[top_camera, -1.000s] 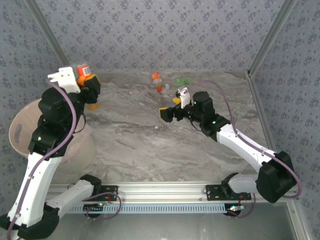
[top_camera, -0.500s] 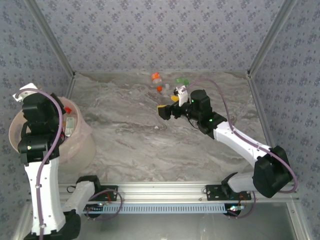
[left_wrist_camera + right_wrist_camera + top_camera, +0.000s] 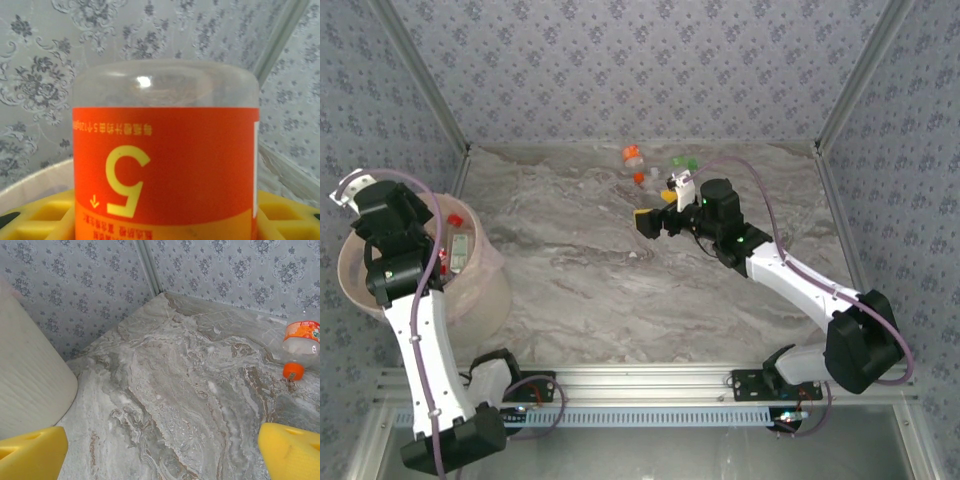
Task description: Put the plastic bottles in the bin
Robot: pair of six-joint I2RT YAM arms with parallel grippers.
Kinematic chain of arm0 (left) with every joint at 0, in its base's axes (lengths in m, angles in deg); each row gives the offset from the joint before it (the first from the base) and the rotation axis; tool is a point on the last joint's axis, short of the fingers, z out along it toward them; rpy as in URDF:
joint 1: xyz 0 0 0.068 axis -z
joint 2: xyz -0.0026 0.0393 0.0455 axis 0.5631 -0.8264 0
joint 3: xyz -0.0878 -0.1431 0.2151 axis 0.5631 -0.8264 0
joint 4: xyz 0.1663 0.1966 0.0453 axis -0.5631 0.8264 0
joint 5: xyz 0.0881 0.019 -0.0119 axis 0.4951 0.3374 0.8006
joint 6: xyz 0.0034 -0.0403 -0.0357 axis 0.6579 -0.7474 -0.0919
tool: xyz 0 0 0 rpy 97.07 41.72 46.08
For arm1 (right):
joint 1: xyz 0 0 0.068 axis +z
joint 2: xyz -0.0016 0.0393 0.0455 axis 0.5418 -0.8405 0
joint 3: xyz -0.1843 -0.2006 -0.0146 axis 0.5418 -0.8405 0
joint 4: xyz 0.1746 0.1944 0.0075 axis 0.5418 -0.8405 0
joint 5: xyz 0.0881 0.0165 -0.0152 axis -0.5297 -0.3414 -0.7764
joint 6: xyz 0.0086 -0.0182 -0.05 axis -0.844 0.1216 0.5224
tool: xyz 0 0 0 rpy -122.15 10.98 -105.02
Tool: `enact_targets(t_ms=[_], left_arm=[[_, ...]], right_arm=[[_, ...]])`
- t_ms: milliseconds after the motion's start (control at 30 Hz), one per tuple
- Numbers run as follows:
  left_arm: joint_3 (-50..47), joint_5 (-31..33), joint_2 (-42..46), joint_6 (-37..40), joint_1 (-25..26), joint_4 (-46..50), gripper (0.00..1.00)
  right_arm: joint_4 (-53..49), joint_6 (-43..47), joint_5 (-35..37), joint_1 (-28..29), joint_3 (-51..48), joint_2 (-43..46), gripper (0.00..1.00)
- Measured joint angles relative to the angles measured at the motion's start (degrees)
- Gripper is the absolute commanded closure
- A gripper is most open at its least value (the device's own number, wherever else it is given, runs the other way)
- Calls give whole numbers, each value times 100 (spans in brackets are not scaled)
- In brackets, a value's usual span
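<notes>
1. The marble-patterned table (image 3: 620,290) carries everything. The pale pink bin (image 3: 485,295) stands at its left edge, toward the near corner.
2. The left gripper (image 3: 165,227) hangs over the far-left part of the bin. Its jaws are partly closed on an orange-labelled bottle (image 3: 165,160), with a yellow pad against each side.
3. The right gripper (image 3: 655,222) hovers above the table, toward the far edge. Its jaws are spread as wide as they go and hold nothing.
4. A red-capped bottle (image 3: 460,248) already lies inside the bin.
5. Two loose bottles lie at the far edge: an orange-capped bottle (image 3: 633,157) and a green-capped bottle (image 3: 682,160) just beside it.
6. Risks:
   - The held bottle seems close to the bin's rim rather than over its centre. If released there, it could strike the rim and tip out over the table's left edge.
   - The far-edge bottles are round and light. A pad nudging one before the jaws straddle it would likely roll it against the back wall.
</notes>
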Motion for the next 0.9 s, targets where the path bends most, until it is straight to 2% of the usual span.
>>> enact_targets(t_ms=[100,233,333,433,667,900], left_arm=[[-118,-46,-87,-107,-354,-317,44],[-125,-57,-164,-601,-501,-280,13],[-133,-131,-140,-970,-501,-243,6],[-125,-227,-90,-1182,-501,-127,2],[343,-415,-247,-1388,-501,446,2],[389,-704,-612,-1606,-501,850,2]], right_arm=[[39,-24,2,0,2,-28,0],[136,-103,0,0,46,-153,0],[160,-136,-2,0,105,-238,0],[168,-162,-24,0,120,-262,0],[170,-219,-42,0,120,-262,0],[168,-240,-42,0,122,-262,0]])
